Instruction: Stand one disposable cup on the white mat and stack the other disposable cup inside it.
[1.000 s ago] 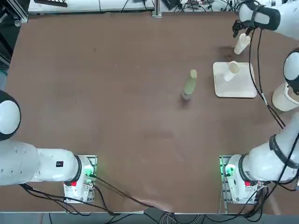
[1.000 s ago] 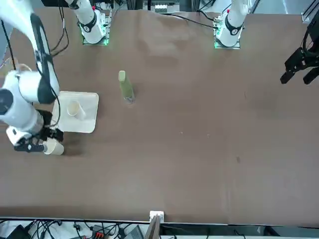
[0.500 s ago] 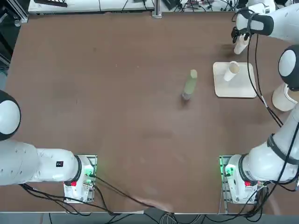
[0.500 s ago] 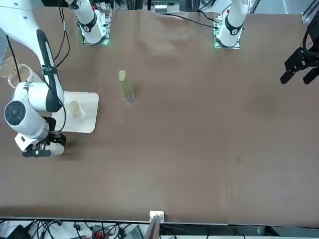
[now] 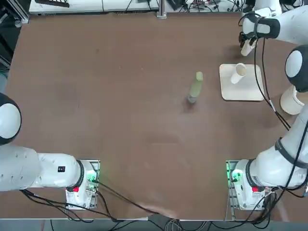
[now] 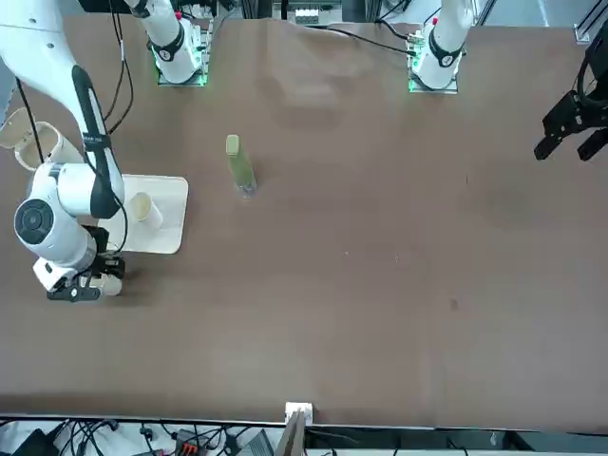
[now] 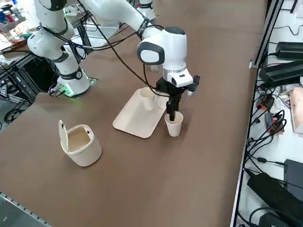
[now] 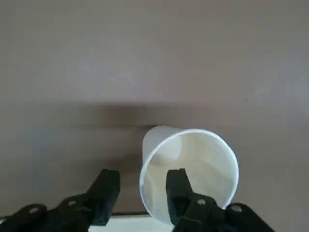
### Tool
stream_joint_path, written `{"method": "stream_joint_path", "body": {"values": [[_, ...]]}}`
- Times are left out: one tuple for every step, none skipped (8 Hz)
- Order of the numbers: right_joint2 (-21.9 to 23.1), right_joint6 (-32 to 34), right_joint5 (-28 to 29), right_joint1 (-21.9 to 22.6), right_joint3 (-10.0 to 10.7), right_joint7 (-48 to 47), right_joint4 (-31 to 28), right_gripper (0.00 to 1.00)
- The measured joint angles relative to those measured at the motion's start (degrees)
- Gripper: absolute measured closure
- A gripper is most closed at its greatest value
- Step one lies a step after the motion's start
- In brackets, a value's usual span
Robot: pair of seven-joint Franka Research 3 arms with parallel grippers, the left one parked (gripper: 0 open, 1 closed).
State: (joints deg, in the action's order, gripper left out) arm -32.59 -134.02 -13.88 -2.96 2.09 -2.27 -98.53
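Right gripper (image 7: 172, 115) lowered since earlier; white disposable paper cup (image 7: 173, 125) now upright on brown table (image 5: 120, 96), just beside cream-white square mat (image 5: 243, 86) | fingers straddling rim, clamped or not: cannot tell | second empty cup (image 5: 237, 73) on mat | off-white bucket (image 7: 81, 143) empty

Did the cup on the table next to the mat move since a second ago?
No. In the top view, the cup between the right end effector's fingers stayed in place beside the white mat.
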Motion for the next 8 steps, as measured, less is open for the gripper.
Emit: {"method": "stream_joint_path", "body": {"values": [[0.0,0.0,0.0,0.0,0.0,0.0,0.0,0.66],[0.1,0.3,0.0,-0.1,0.0,0.0,0.3,0.85],[0.8,1.9,0.0,-0.2,0.0,0.0,0.9,0.98],[2.4,5.0,0.0,-0.2,0.0,0.0,1.7,0.98],[5.2,10.0,0.0,-0.2,0.0,0.0,2.3,0.98],[8.7,16.3,0.0,-0.2,-0.2,0.0,2.5,0.98],[12.0,22.1,0.2,0.2,-0.7,0.0,2.4,0.98],[15.2,26.6,1.5,1.1,-1.1,-0.9,1.8,0.98]]}}
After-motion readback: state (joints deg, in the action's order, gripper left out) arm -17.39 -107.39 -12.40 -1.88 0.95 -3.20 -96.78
